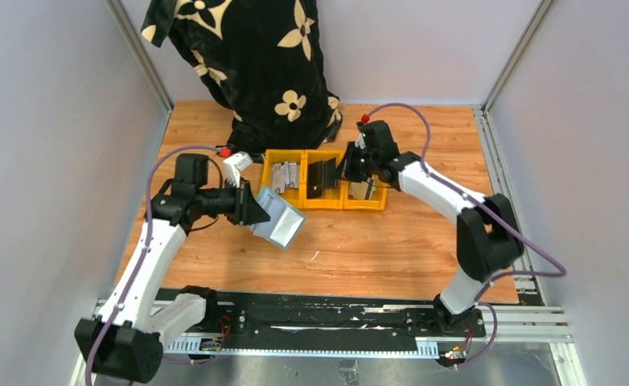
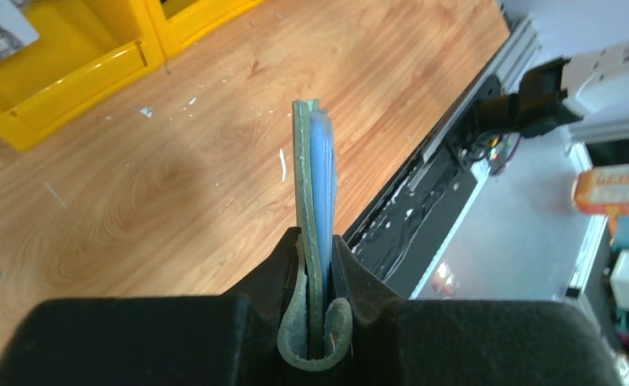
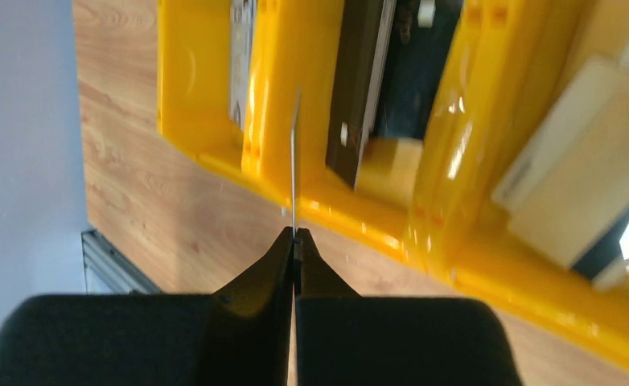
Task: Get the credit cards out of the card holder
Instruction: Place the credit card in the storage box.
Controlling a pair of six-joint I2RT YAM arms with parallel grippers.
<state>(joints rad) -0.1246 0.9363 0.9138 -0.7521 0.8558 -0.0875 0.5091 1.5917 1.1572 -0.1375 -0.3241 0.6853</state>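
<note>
My left gripper (image 1: pixel 247 206) is shut on the fold end of the sage-green card holder (image 1: pixel 282 222) and holds it above the table, left of centre. In the left wrist view the card holder (image 2: pixel 311 177) stands edge-on between the jaws (image 2: pixel 317 251), its pale blue inside showing. My right gripper (image 1: pixel 351 167) is over the yellow bins (image 1: pixel 324 201). In the right wrist view it (image 3: pixel 294 235) is shut on a thin credit card (image 3: pixel 294 153) seen edge-on above a bin wall. A dark card (image 1: pixel 323 178) leans in the middle bin and also shows in the right wrist view (image 3: pixel 358 88).
Three joined yellow bins stand at mid-table. The left bin holds grey cards (image 1: pixel 284 174); the right bin holds pale items (image 3: pixel 569 185). A black cloth with cream flowers (image 1: pixel 255 64) hangs at the back. Metal rails (image 1: pixel 335 322) run along the near edge.
</note>
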